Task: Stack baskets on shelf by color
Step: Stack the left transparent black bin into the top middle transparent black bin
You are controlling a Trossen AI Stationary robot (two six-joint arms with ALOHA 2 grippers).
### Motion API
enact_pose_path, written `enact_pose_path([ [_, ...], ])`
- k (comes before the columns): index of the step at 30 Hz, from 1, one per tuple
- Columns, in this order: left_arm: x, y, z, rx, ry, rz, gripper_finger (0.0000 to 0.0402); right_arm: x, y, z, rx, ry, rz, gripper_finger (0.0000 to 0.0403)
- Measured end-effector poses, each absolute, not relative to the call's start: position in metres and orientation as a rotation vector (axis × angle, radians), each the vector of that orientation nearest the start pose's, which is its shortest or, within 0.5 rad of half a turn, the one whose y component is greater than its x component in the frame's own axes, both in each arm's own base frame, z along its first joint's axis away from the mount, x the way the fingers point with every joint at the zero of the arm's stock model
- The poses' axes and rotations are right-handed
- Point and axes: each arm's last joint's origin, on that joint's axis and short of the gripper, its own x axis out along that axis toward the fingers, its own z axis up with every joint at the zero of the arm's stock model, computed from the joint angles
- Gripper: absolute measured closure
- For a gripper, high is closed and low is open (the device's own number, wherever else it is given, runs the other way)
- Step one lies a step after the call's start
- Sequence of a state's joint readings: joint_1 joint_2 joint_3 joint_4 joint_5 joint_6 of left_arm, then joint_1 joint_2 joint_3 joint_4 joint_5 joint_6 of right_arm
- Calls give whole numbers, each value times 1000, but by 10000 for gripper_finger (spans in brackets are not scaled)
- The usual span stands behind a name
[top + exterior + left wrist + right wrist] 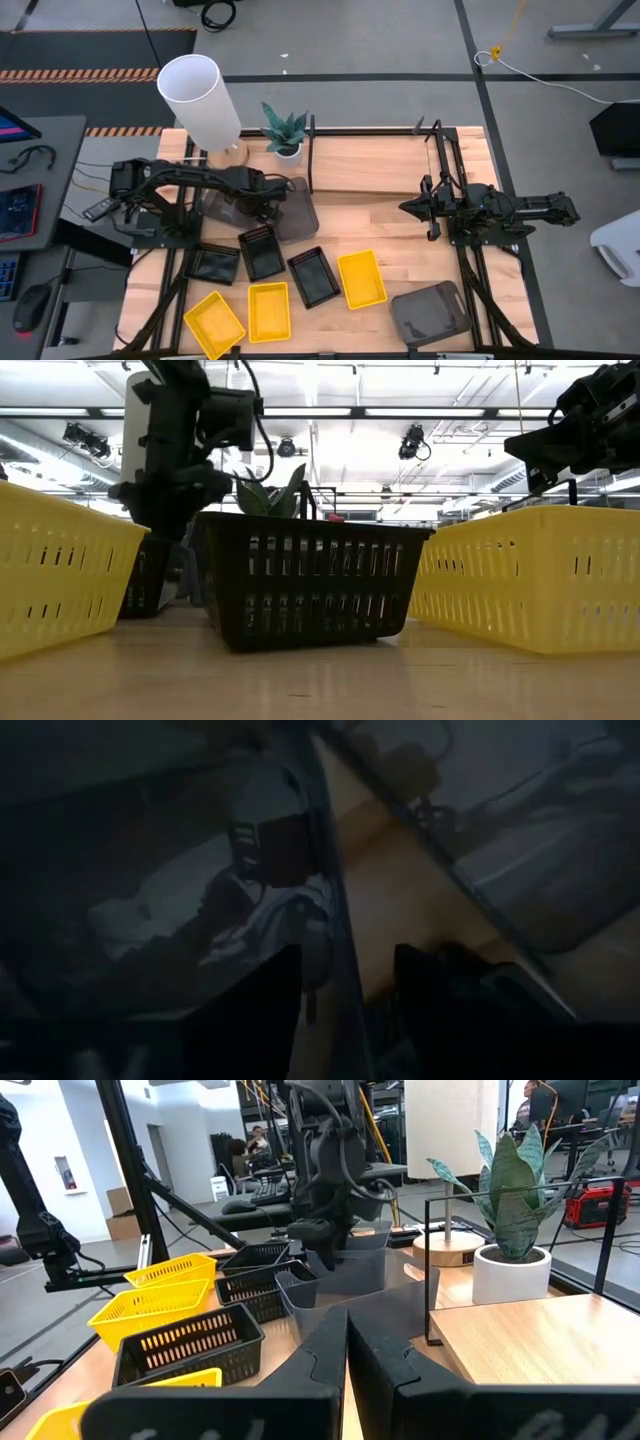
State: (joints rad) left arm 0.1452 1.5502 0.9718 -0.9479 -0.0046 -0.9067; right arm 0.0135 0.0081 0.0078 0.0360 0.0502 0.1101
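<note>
A smoky grey basket [300, 218] rests on the table in front of the shelf's left end. My left gripper [348, 970] points down over it and is open. One finger [265, 1005] stands inside the basket's wall [335, 910] and the other [430, 990] outside it, and I see a gap on both sides. The shelf [370, 170] is a light-wood plank in a black frame at the table's far side. Three black baskets [262, 250] and three yellow ones [361, 278] lie on the table nearer the front. My right gripper [348, 1342] waits shut, pointing level, by the shelf's right end.
A second grey basket [430, 312] sits beside the first, and a third at the front right. A white cylinder lamp [200, 95] and a potted plant [285, 130] stand at the far left, just behind my left arm. The shelf's black frame rods [312, 155] rise close to the grey basket.
</note>
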Motion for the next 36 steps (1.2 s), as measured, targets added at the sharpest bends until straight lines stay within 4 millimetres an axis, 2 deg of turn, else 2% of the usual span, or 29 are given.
enact_pose_path([
  [10, 250, 36, 170, -900, 1342, 813, 293, 98, 0, 169, 111, -38, -35, 384],
  [16, 248, 35, 169, -912, 1348, 832, 385, 98, 0, 169, 111, -38, -35, 384],
  [24, 245, 34, 173, -933, 1373, 807, 395, 98, 0, 169, 111, -38, -35, 384],
  [30, 241, 29, 202, -942, 1368, 777, 395, 98, 0, 169, 111, -39, -34, 384],
  [36, 243, 26, 248, -967, 1331, 717, 395, 98, 0, 170, 112, -51, -42, 384],
])
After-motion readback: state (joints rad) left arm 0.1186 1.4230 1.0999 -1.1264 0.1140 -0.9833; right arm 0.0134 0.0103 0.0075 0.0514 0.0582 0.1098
